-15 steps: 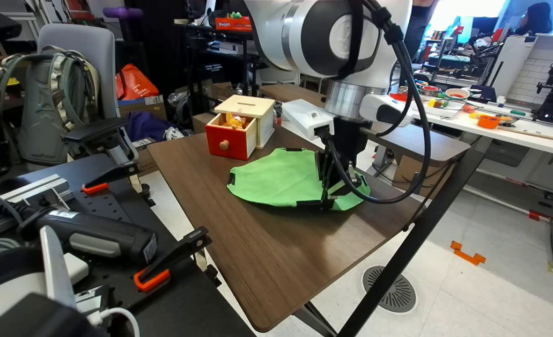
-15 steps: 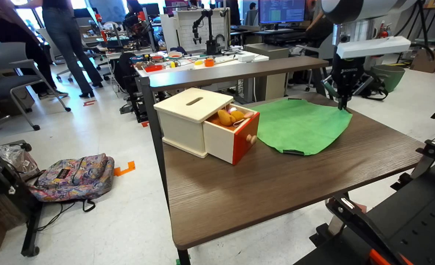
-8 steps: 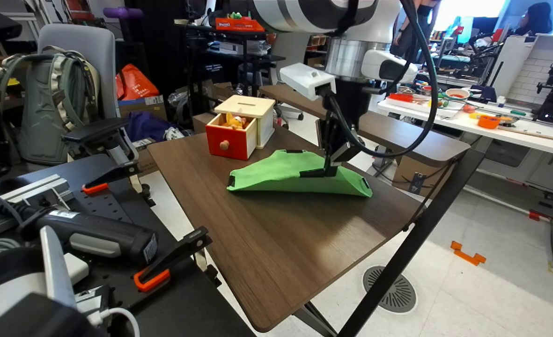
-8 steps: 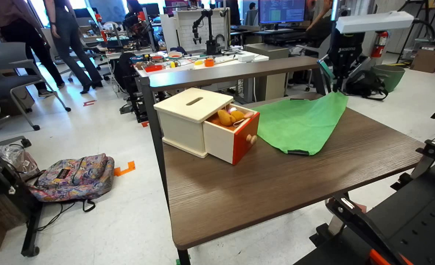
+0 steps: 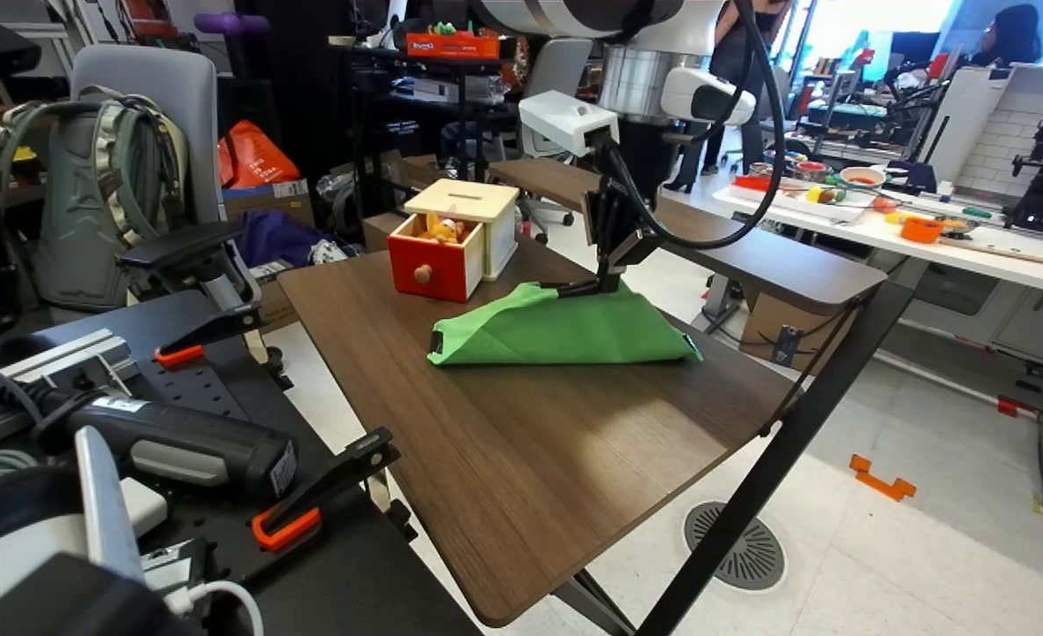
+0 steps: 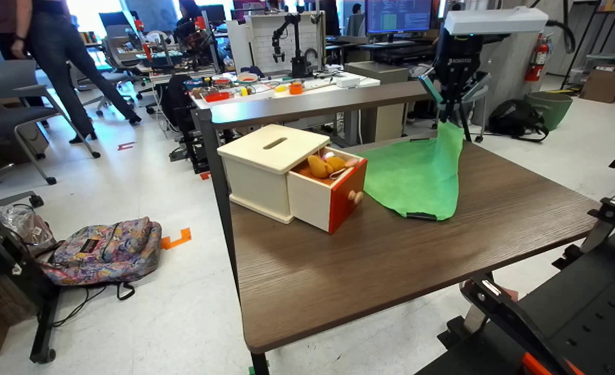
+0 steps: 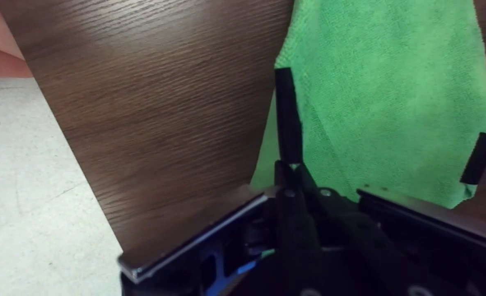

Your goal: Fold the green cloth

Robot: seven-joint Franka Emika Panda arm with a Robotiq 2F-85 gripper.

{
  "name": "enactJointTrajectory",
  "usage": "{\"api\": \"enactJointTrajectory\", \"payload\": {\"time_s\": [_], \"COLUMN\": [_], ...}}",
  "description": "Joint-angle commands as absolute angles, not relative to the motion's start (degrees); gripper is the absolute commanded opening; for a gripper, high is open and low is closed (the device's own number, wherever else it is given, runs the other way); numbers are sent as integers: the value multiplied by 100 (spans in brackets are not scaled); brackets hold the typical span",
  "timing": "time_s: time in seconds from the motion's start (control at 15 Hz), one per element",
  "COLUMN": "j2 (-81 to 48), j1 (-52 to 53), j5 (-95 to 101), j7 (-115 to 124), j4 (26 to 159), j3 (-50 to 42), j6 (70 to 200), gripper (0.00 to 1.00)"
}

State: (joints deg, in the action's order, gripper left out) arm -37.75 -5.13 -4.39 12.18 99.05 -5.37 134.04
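The green cloth (image 5: 565, 331) lies on the brown table with black strips on its edge. It also shows in an exterior view (image 6: 411, 174) and in the wrist view (image 7: 391, 102). My gripper (image 5: 608, 284) is shut on one edge of the cloth, at a black strip, and holds that edge above the table. In an exterior view the cloth rises steeply to the gripper (image 6: 447, 122), while the opposite part lies flat. In the wrist view the fingertips (image 7: 291, 164) meet at the end of the black strip. The cloth between the fingertips is mostly hidden.
A wooden box (image 6: 273, 148) with a red-fronted drawer (image 6: 348, 197), pulled out and holding orange and yellow items, stands beside the cloth. A raised brown shelf (image 6: 328, 103) runs along one table side. A black bench with clamps (image 5: 336, 477) stands by another side.
My gripper has risen from the tabletop with the cloth's edge and moved across toward the opposite edge. The held side is lifted and drawn inward. The box has not moved.
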Motion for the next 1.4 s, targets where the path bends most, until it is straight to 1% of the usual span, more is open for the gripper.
{"api": "enactJointTrajectory", "payload": {"time_s": [0.0, 0.47, 1.33], "j2": [-4001, -4430, -5405], "j1": [-505, -499, -510], "j5": [-606, -669, -783], "j7": [1151, 1090, 1287], "j4": [9580, 9210, 8021], "j3": [-388, -197, -246], "j6": [13285, 13325, 13184], "gripper": [0, 0, 0]}}
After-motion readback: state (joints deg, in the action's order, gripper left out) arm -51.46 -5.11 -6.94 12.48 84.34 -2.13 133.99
